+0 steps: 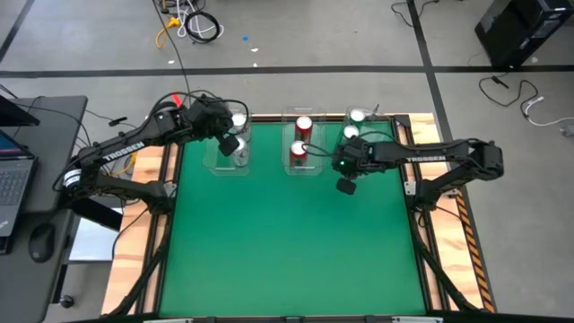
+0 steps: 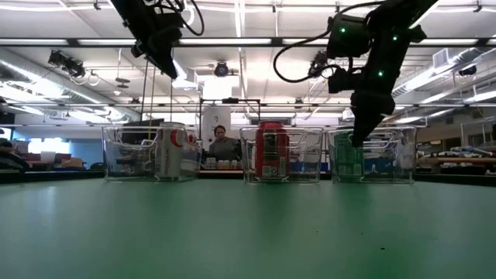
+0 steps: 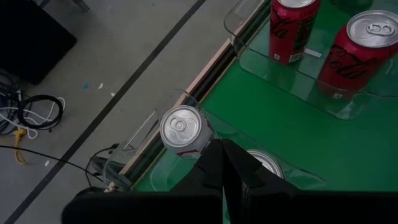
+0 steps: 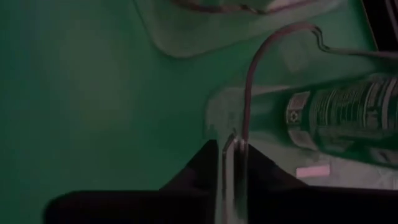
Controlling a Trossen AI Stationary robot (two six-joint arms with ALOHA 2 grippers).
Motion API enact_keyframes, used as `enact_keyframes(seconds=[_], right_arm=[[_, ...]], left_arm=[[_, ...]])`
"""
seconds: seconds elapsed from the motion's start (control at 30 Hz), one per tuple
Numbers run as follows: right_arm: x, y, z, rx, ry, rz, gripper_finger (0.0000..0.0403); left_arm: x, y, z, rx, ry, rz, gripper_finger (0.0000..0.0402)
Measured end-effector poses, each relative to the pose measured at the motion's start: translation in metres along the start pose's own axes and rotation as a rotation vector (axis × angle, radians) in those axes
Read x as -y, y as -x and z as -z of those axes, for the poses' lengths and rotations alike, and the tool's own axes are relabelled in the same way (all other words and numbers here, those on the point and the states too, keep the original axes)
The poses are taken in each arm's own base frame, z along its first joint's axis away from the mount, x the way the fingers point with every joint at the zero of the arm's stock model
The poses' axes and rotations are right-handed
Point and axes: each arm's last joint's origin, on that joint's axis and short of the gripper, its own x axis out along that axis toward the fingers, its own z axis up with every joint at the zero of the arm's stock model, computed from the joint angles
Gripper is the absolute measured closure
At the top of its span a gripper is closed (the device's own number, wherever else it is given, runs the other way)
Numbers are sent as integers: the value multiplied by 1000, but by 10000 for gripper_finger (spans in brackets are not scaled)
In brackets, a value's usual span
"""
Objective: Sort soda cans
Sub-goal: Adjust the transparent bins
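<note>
While both arms are held over the far edge of the green table, all six soda cans are seen standing upright in three clear plastic trays set in a row there. Two silver-grey cans are kept in the left tray, one nearer the table's far edge and one closer in, the second partly hidden beneath the left arm's fingers in the left wrist view. Two red cans are placed one behind the other in the middle tray, and two green cans are held in the right tray, where only their silver tops are shown from above. The left gripper is raised above the left tray, its two dark fingers pressed together with nothing between them. The right gripper is lowered to the near left corner of the right tray; its fingers are brought almost together on the thin clear rim of that tray, which is seen passing between the tips in the right wrist view, with a green can lying just beyond the wall. No can is gripped by either tool. A person is seen seated in the room behind the table, between the left and middle trays in the low view.
</note>
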Motion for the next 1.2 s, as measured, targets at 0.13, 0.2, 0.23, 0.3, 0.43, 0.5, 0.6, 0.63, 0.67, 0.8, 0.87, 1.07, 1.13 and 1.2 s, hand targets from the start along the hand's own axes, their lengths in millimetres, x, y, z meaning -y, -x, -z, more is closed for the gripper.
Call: enact_keyframes(seconds=[0.13,0.2,0.23,0.3,0.43,0.5,0.6,0.63,0.67,0.8,0.87,1.07,1.13,1.2], right_arm=[[-4,2,-1,20,72,-21,396],[-6,5,-1,31,121,-35,398],[-7,6,-1,35,149,-41,397],[-10,8,-1,42,218,-55,397],[-18,10,2,43,382,-68,400],[-21,11,3,41,446,-73,400],[-22,12,5,23,525,-76,402],[-22,12,6,19,536,-75,402],[-22,12,6,17,536,-74,402],[-18,11,6,5,480,-58,403],[-16,10,6,1,469,-48,403],[-5,7,0,25,397,11,403],[-4,5,-2,38,376,15,403],[-3,3,-4,46,382,18,403]], left_arm=[[0,0,0,0,0,0,401],[0,0,0,0,0,0,401],[0,0,0,0,0,0,401],[0,0,0,0,0,0,401],[0,0,0,0,0,0,401],[0,0,0,0,0,0,401],[0,0,0,0,0,0,401],[0,0,0,0,0,0,401],[0,0,0,0,0,0,401],[0,0,0,0,0,0,401],[0,0,0,0,1,0,401],[0,0,0,-2,6,8,401],[1,0,0,-4,6,17,401],[1,0,1,-6,5,27,401]])
